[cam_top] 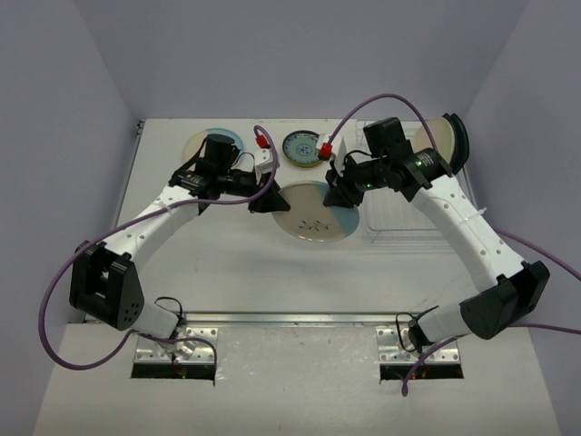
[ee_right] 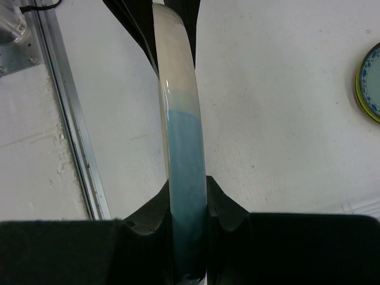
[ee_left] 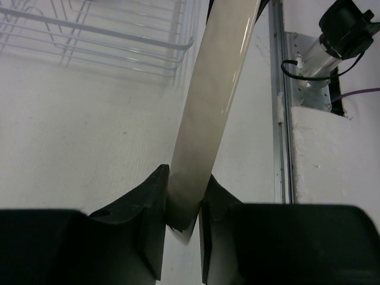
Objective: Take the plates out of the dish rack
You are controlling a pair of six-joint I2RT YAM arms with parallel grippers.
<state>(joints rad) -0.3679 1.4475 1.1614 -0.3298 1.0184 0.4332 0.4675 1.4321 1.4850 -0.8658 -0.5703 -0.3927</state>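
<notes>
Just left of the dish rack (cam_top: pixel 406 221), we see a round cream plate (cam_top: pixel 311 218) with a light-blue patch, held between both arms. The left gripper (cam_top: pixel 270 201) is clamped on the rim farthest from the rack. The right gripper (cam_top: pixel 341 193) is clamped on the blue rim nearest it. A small patterned plate (cam_top: pixel 301 148) lies flat beyond, left of the rack's far end, where two upright plates (cam_top: pixel 443 134) stand.

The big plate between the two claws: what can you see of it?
The plate is round, glossy, ceramic-looking, cream with a light-blue wedge and a small dark centre motif. It is held face up beside the dish rack. The left claw pinches its cream edge, the right claw its blue edge.
</notes>
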